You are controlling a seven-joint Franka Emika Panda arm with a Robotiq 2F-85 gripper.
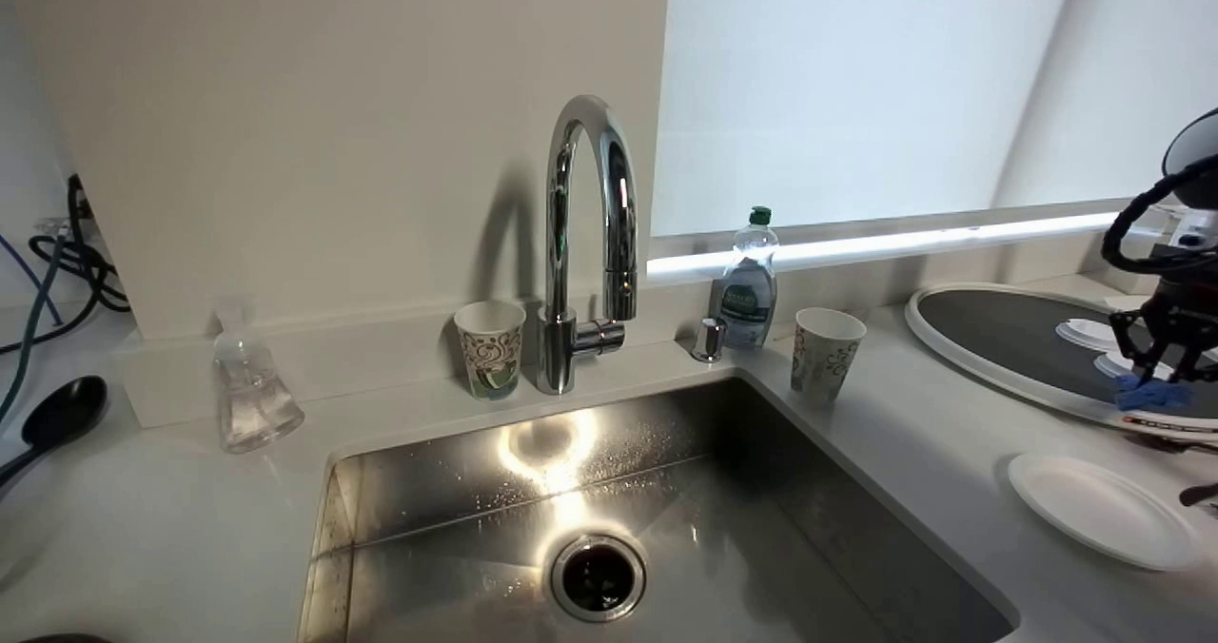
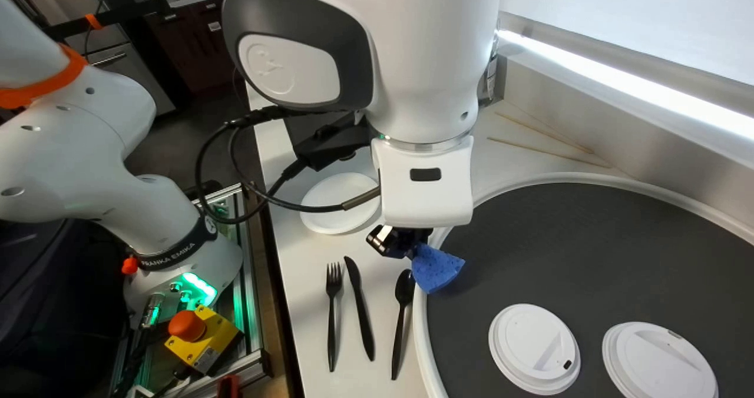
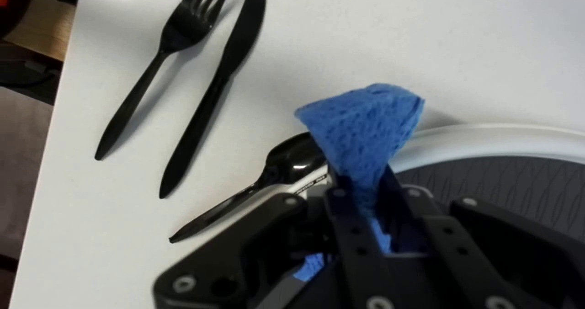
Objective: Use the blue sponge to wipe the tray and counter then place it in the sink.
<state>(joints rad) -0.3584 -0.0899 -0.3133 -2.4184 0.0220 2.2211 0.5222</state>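
One blue sponge is jutting past your gripper, which is pinching its middle, both ends flaring. It is hanging over the rim of the round grey tray, contact unclear; for wiping, you are probably needing its broad end pressed down.

White arm, grey joint cover, orange band, FRANKA EMIKA collar, black cables, black pincer, silver screws
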